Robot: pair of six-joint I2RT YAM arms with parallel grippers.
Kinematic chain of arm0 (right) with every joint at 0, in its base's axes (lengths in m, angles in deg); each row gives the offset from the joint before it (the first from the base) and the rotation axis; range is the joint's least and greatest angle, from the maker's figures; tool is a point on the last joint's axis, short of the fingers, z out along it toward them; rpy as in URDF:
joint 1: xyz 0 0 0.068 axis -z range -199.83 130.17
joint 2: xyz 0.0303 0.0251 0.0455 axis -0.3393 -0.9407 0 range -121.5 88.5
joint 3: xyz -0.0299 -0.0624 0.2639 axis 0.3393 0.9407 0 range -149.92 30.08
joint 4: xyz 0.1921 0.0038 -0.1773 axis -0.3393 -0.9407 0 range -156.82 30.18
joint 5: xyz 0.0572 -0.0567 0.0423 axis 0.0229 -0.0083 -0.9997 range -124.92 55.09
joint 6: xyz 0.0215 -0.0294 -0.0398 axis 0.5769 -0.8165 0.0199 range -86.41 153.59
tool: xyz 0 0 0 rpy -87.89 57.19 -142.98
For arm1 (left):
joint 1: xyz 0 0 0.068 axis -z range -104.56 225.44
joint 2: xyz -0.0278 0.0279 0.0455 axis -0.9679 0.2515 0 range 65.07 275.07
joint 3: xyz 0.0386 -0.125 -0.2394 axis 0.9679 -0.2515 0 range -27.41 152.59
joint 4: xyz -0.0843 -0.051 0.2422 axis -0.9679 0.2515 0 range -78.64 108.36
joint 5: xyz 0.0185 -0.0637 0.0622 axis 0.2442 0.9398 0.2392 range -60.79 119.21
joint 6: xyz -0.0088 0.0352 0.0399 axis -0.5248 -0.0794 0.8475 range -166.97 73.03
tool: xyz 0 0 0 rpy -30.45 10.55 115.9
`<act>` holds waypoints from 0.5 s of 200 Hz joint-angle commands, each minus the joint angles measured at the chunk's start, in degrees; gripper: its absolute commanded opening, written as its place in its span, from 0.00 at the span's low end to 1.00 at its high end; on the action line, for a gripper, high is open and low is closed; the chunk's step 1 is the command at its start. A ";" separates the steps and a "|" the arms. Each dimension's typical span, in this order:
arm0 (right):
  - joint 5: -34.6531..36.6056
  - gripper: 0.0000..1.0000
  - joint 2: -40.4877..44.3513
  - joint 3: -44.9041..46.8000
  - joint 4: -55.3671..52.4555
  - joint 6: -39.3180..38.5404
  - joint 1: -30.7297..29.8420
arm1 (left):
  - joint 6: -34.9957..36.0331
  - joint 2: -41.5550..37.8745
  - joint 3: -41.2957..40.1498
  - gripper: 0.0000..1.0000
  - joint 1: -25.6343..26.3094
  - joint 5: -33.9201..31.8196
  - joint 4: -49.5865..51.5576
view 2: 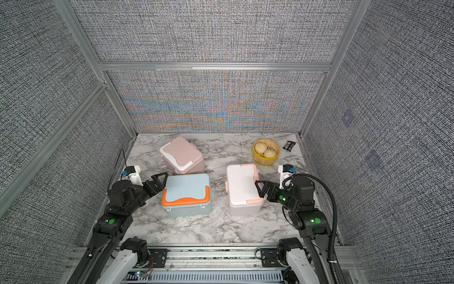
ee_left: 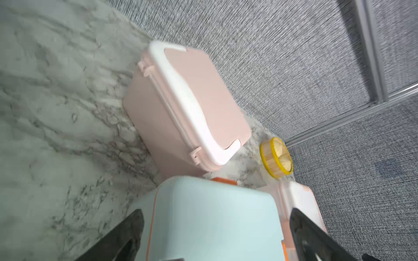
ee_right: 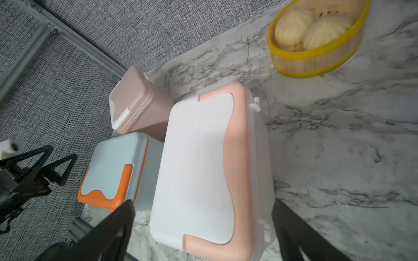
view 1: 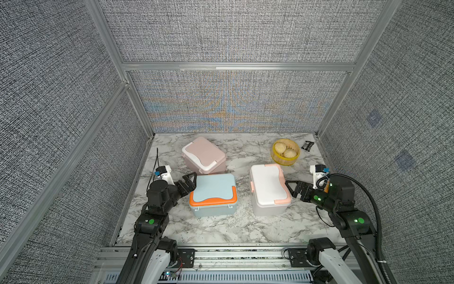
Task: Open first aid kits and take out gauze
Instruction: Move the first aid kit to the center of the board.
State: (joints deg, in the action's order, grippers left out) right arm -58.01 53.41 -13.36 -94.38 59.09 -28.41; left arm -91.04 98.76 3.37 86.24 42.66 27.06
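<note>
Three first aid kits stand on the marble table with their lids down. The dusty pink kit [view 1: 204, 155] [view 2: 181, 155] [ee_left: 187, 101] [ee_right: 133, 104] is farthest back. The light blue kit with orange trim [view 1: 213, 191] [view 2: 186, 190] [ee_left: 210, 221] [ee_right: 113, 167] is front left. The white kit with peach trim [view 1: 269, 186] [view 2: 243, 186] [ee_right: 199, 167] is front right. My left gripper [view 1: 190, 183] [view 2: 161, 182] [ee_left: 216, 217] is open at the blue kit's left edge, over its lid. My right gripper [view 1: 291, 189] [view 2: 259, 188] [ee_right: 204, 205] is open, its fingers at the white kit's right edge. The gauze is hidden.
A round yellow basket with buns [view 1: 285, 151] [view 2: 265, 151] [ee_right: 316, 40] sits back right of the white kit. A small black packet [view 1: 307, 145] lies in the far right corner. Grey fabric walls with metal framing enclose the table on three sides.
</note>
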 commanded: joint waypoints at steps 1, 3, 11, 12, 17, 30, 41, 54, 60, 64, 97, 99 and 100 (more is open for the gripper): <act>-4.43 0.93 -0.42 -1.15 -1.84 -0.24 -3.92 | -1.85 -2.29 0.06 1.00 -0.07 1.14 5.64; -4.33 0.93 -0.42 -1.28 -1.85 -0.24 -4.50 | -1.88 -2.88 0.11 1.00 -0.08 0.72 6.29; -3.97 0.92 -0.62 -1.96 -1.80 0.03 -7.02 | -1.93 -4.80 0.47 0.99 -0.07 -1.42 8.70; -3.93 0.92 -0.70 -2.02 -1.77 0.05 -7.31 | -1.91 -5.14 0.53 0.99 -0.08 -1.72 8.98; -3.66 0.92 -0.99 -2.48 -1.48 0.05 -9.04 | -1.89 -6.30 0.73 0.99 -0.08 -2.63 10.08; -2.22 0.90 -2.40 -3.66 -0.49 0.42 -14.76 | -2.88 -8.20 1.78 0.99 -0.09 -4.58 14.00; -0.33 0.90 -4.35 -4.89 0.29 0.40 -20.35 | -2.56 -8.30 3.16 0.99 -0.07 -4.61 16.81; 2.06 0.89 -8.40 -6.31 1.36 0.22 -27.23 | -2.59 -7.57 4.86 0.99 -0.02 -4.49 20.71; 3.79 0.89 -10.13 -7.21 1.75 0.05 -30.59 | -2.60 -7.35 5.50 0.99 -0.08 -4.13 22.18; 5.05 0.89 -11.35 -7.72 1.93 -0.25 -32.81 | -2.67 -7.24 5.78 1.00 -0.09 -3.50 22.86; 15.75 0.89 -24.33 -13.94 2.04 -1.93 -49.78 | -3.90 -9.40 5.83 0.99 -0.08 1.22 26.67; 16.42 0.89 -25.05 -14.94 1.94 -2.05 -50.68 | -4.00 -9.73 5.75 0.99 -0.02 1.16 27.08; 16.59 0.89 -25.56 -15.24 1.90 -2.04 -51.11 | -4.09 -9.85 5.72 0.99 -0.01 1.15 27.31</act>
State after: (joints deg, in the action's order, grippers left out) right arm -50.44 34.41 -24.27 -93.35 58.70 -71.45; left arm -93.97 90.72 9.30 86.20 40.72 48.74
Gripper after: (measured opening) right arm 0.887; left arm 0.995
